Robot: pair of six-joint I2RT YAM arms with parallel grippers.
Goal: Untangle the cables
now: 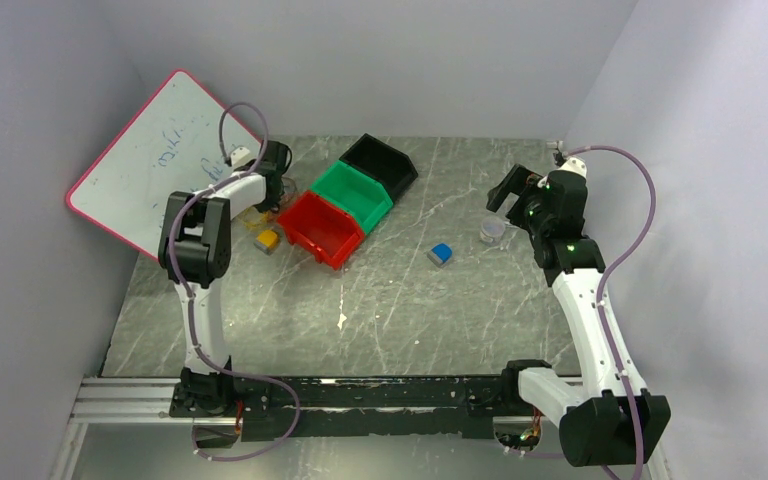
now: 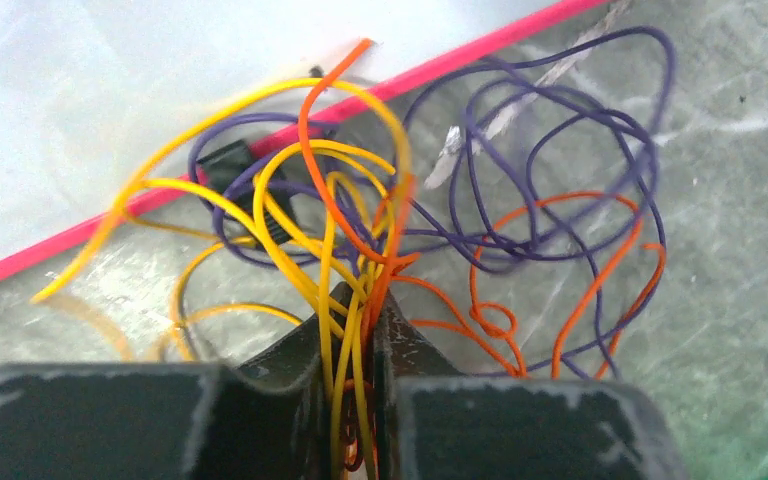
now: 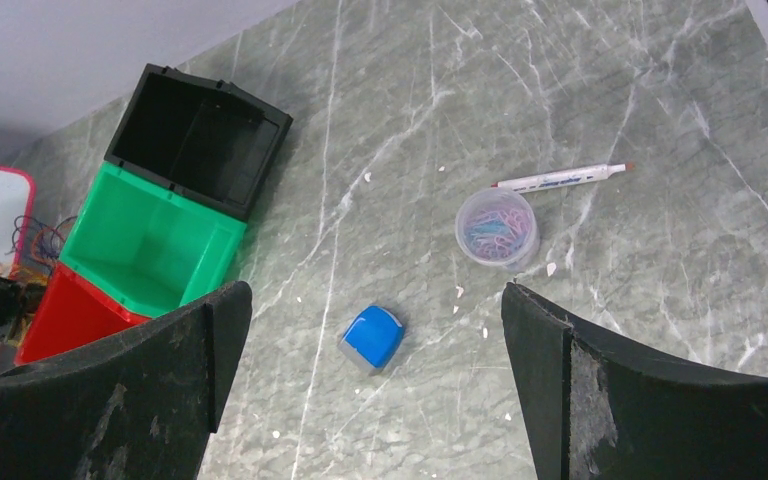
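Note:
The cables (image 2: 520, 190) are one tangled clump of yellow, orange and dark purple loops on the table, against the whiteboard's pink edge (image 2: 460, 62). My left gripper (image 2: 365, 300) is shut on a bundle of yellow and orange strands that runs between its fingers. A dark red strand shows deep between the fingers. In the top view the left gripper (image 1: 274, 190) is just left of the red bin. The clump also shows small in the right wrist view (image 3: 35, 243). My right gripper (image 3: 375, 295) is open and empty, high over the right side (image 1: 505, 190).
Red (image 1: 320, 228), green (image 1: 352, 195) and black (image 1: 380, 165) bins stand in a row at the back middle. A whiteboard (image 1: 150, 160) leans at the left. A small yellow object (image 1: 267, 240), a blue block (image 3: 372, 337), a cup of paper clips (image 3: 498, 228) and a marker (image 3: 560, 180) lie about.

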